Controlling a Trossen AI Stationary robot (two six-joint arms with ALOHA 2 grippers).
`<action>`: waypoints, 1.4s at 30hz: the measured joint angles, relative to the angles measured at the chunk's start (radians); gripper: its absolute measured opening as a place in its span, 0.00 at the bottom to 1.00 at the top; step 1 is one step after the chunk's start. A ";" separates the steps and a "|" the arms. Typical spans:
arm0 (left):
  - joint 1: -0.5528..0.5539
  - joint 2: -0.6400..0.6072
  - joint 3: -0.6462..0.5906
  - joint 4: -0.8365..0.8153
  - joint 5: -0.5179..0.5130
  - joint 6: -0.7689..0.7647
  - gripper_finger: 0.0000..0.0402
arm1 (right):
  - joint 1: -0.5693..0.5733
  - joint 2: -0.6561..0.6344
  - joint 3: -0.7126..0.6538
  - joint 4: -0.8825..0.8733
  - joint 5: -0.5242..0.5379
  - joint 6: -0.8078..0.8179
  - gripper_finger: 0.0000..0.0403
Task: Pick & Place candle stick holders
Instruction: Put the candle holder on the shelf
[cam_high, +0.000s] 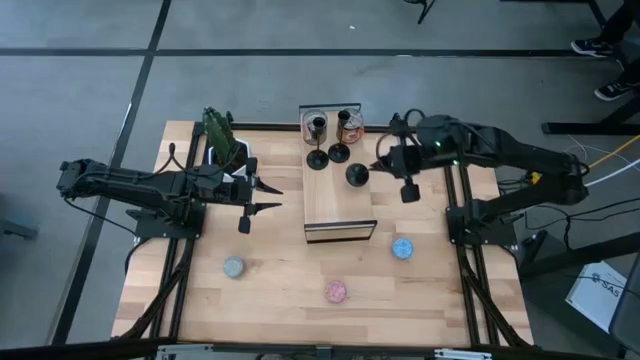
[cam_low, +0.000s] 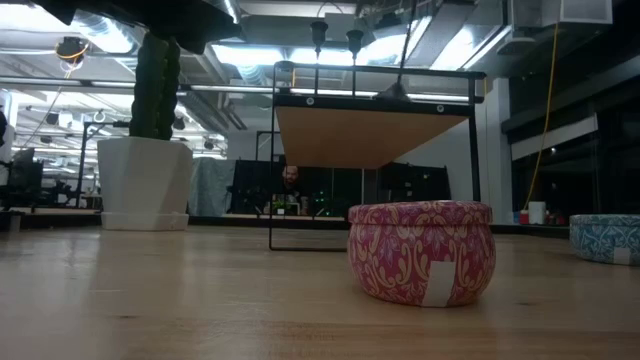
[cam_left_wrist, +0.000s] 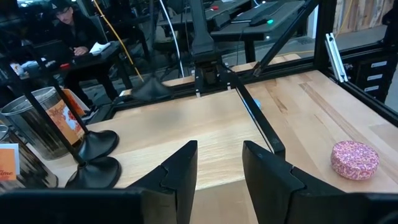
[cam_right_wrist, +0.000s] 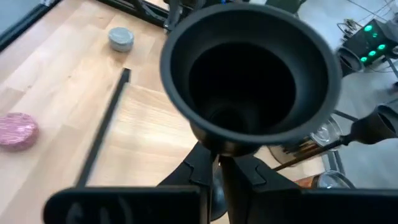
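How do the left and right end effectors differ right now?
The left end effector is open and empty; the right end effector is shut on a candle stick holder. The left sits on one side of the raised wooden platform, the right on the other. Both are dark and two-fingered.

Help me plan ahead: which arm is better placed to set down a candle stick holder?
Right: its tool is shut on a candle stick holder above the wooden platform; the left tool hangs open and empty beside it.

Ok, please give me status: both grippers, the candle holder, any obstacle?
Right gripper shut on candle stick holder over raised shelf. Left gripper open, waiting beside shelf. Two holders and tins at shelf's rear.
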 joint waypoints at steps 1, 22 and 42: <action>0.000 0.000 0.000 0.000 0.000 0.000 0.30 | -0.018 0.007 0.000 0.010 -0.013 -0.011 0.05; 0.000 0.000 0.000 0.000 0.000 0.000 0.30 | -0.153 0.190 0.000 0.185 -0.173 -0.044 0.05; 0.000 0.000 0.000 -0.001 0.001 0.000 0.30 | -0.153 0.194 0.089 0.084 -0.180 -0.054 0.05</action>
